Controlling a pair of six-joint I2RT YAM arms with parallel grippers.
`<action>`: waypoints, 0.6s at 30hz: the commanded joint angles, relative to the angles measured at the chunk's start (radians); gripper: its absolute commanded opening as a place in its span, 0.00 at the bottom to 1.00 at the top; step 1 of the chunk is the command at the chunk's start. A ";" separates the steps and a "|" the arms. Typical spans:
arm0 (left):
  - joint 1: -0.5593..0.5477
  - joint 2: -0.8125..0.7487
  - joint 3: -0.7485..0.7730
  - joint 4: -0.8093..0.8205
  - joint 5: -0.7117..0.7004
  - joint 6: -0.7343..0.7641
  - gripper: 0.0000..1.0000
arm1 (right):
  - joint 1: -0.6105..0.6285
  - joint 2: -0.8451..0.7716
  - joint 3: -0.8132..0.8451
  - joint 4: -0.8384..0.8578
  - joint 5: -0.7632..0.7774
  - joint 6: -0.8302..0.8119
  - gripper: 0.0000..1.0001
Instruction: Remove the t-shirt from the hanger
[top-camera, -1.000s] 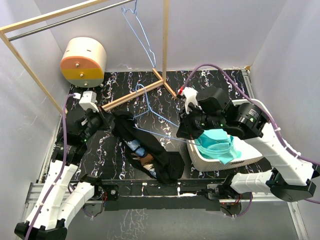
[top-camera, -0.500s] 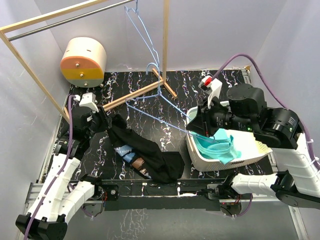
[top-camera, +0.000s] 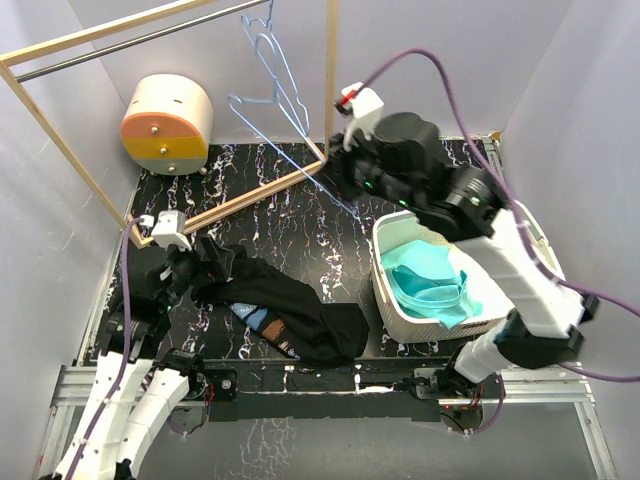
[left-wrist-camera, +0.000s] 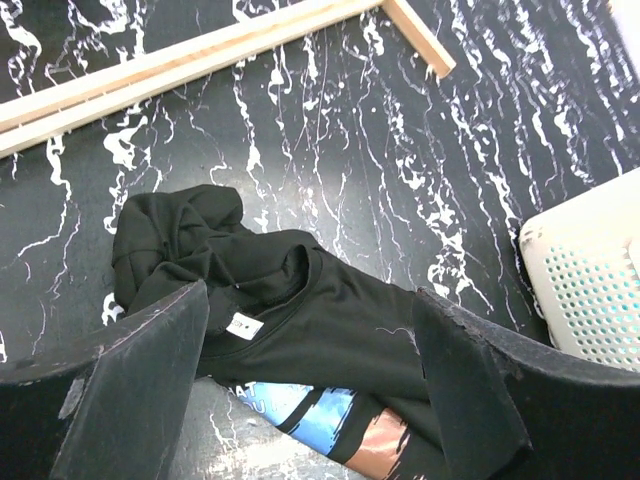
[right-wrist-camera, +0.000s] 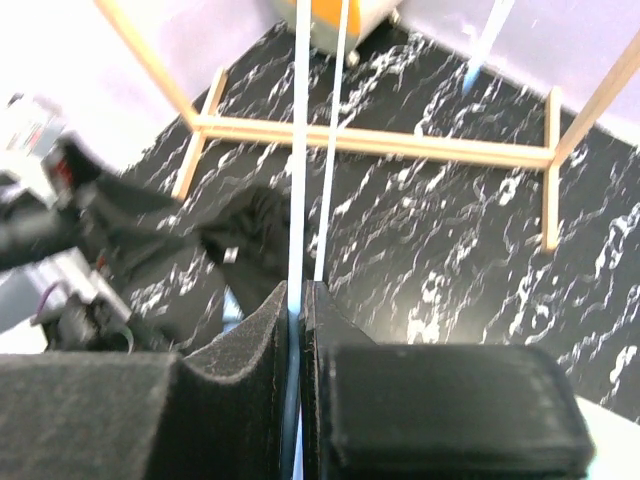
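Black marbled counter (top-camera: 290, 215), with a wooden rack frame (top-camera: 329, 70) standing at its back. Black t-shirt (top-camera: 290, 310) lies crumpled on the counter, front left, between the left arm and the white basket (top-camera: 412, 322). It is off the hanger and its printed side shows partly. The basket sits front right with teal cloth (top-camera: 430, 280) in it. A cream, orange and yellow drum (top-camera: 167, 122) lies on its side in the back left corner.

The right arm is raised and reaches toward the rack. The right claw (right-wrist-camera: 296, 300) is pinched together on the thin blue wire hanger (right-wrist-camera: 298, 150), which is held up off the counter, well apart from the shirt.

The left claw (left-wrist-camera: 308, 295) is over the shirt's collar end. Its fingers (left-wrist-camera: 150, 350) are spread wide with nothing gripped. Contact with the fabric can't be told.
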 joint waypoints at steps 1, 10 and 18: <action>-0.002 -0.091 -0.021 0.024 -0.027 -0.009 0.81 | -0.001 0.143 0.173 0.241 0.122 -0.087 0.08; -0.003 -0.083 -0.016 0.009 -0.021 -0.013 0.82 | -0.033 0.383 0.351 0.430 0.175 -0.131 0.08; -0.002 -0.110 -0.019 0.007 -0.033 -0.017 0.81 | -0.097 0.500 0.420 0.499 0.088 -0.094 0.08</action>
